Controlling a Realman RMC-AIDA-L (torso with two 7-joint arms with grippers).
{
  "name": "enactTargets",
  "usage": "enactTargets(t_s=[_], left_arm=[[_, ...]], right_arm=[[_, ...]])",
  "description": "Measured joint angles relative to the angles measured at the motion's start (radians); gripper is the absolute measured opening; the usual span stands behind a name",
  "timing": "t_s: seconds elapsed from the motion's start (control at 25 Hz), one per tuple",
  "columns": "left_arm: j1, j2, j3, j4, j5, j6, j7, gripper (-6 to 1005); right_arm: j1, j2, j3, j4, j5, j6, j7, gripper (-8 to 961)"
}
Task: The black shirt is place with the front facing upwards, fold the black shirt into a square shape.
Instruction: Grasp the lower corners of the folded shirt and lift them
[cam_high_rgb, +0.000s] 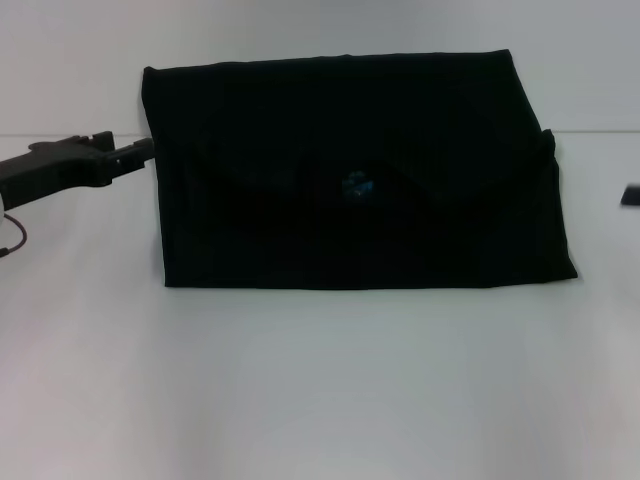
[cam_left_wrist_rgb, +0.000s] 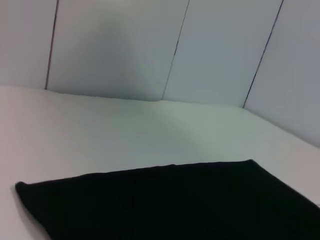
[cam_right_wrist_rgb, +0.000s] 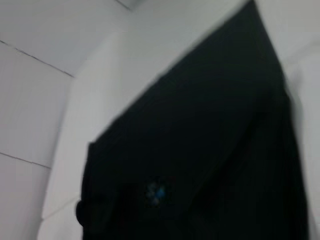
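White flat table (cam_high_rgb: 320, 380). Black cloth shirt (cam_high_rgb: 355, 175) lies mid-table, folded into a wide rectangle, small blue neck label (cam_high_rgb: 358, 185) showing near its centre. Left gripper (cam_high_rgb: 140, 150) at shirt's left edge, finger state unclear. Right gripper (cam_high_rgb: 630, 195) barely in frame at the right edge, fingers not visible.

The left gripper (cam_high_rgb: 145, 150) reaches in level from the left side; the right gripper barely shows at the right edge.

right gripper (cam_high_rgb: 630, 195) cropped at edge (a sliver), fingers unseen
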Motion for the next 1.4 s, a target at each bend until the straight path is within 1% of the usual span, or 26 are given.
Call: enactTargets(t_s=[0.08, 0.16, 0.2, 0.32, 0.44, 0.68, 0.88, 1.04, 1.24, 1.4], left_arm=[[-0.005, 0.0, 0.002, -0.005, 0.0, -0.015, 0.013, 653], [-0.013, 0.0, 0.007, -0.011, 0.001, -0.043, 0.028, 652], [-0.016, 0.0, 0.01, -0.011, 0.001, -0.049, 0.03, 652], [-0.023, 0.0, 0.023, -0.011, 0.001, -0.06, 0.035, 650], [-0.024, 0.0, 0.022, -0.011, 0.001, -0.062, 0.041, 649], [-0.023, 0.008, 0.017, -0.017, -0.001, -0.063, 0.042, 648], [-0.021, 0.009, 0.016, -0.021, 0.001, -0.071, 0.042, 649], [-0.019, 0.008, 0.016, -0.022, -0.002, -0.076, 0.042, 648], [-0.017, 0.007, 0.016, -0.023, -0.002, -0.076, 0.042, 648], [-0.016, 0.009, 0.016, -0.023, -0.003, -0.076, 0.039, 647]], right_arm=[[0.038, -0.011, -0.001, 0.081, -0.06, 0.042, 0.012, 839], [0.078, -0.012, -0.001, 0.142, -0.106, 0.085, 0.012, 838], [0.093, -0.008, -0.002, 0.157, -0.127, 0.104, 0.011, 838], [0.128, 0.014, -0.003, 0.173, -0.183, 0.149, 0.008, 837], [0.147, 0.033, -0.004, 0.177, -0.201, 0.182, -0.002, 836], [0.157, 0.038, -0.014, 0.17, -0.241, 0.233, -0.002, 834], [0.159, 0.04, -0.03, 0.169, -0.266, 0.274, -0.005, 833], [0.162, 0.049, -0.065, 0.171, -0.267, 0.302, -0.006, 833], [0.164, 0.069, -0.087, 0.177, -0.268, 0.334, -0.022, 832], [0.164, 0.075, -0.09, 0.177, -0.268, 0.337, -0.023, 775]])
